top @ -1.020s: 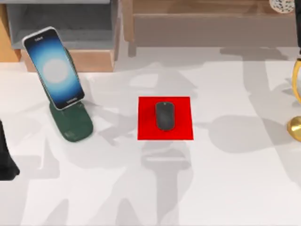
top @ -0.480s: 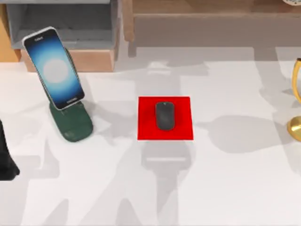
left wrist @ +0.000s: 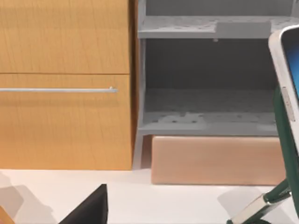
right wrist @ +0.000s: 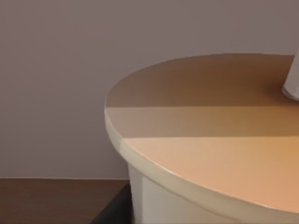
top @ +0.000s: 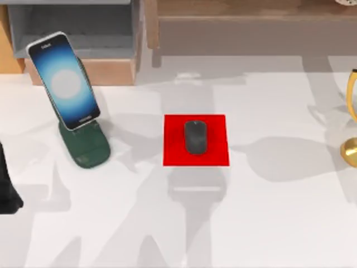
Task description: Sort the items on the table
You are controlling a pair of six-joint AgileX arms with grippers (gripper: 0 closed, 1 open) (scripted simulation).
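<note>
Top view: the mouse point(top: 195, 137) lies centred on the red mat point(top: 173, 153) mid-table point(top: 268, 223); the smartphone point(top: 64, 79) leans on its green stand point(top: 86, 148) at left. The right wrist view looks onto a round table top point(right wrist: 210, 140). Neither arm's finger state can be told.

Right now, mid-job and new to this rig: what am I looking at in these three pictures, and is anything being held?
Two AgileX robot arms work at a white table. The top view looks down: a dark mouse lies on a red mat, a smartphone leans on a green stand, and my left arm is at the left edge. Each wrist view rides an arm; the right one faces a round side table. Whether anything is held, I cannot tell.
</note>
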